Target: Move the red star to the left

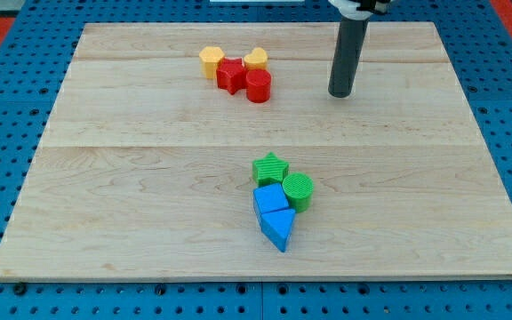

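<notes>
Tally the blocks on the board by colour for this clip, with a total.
Yellow: 2, a hexagon and a heart
Red: 2, a star and a cylinder
Green: 2, a star and a cylinder
Blue: 2, a cube and a triangle
Total: 8

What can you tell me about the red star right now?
The red star is a small, glossy, plastic-looking block lying flat near the view's top of the wooden board. It is packed in a cluster: yellow hexagon at its upper left, yellow heart upper right, red cylinder against its right side. My tip stands apart, well to the right.
</notes>
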Tool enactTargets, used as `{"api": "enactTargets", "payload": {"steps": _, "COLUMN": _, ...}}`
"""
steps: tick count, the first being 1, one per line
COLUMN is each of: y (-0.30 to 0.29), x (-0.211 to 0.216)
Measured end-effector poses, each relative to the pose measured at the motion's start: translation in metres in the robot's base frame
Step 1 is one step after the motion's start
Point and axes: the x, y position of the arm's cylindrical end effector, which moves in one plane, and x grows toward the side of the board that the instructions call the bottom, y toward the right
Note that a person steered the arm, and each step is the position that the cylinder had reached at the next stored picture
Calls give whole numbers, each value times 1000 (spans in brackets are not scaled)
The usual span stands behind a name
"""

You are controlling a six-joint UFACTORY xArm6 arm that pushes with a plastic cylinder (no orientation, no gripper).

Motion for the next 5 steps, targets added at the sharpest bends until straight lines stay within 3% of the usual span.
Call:
{"api": "enactTargets", "payload": {"steps": 3, "y": 1, "x": -10}}
{"api": "enactTargets", "payload": {"steps": 5, "y": -60, "x": -19}}
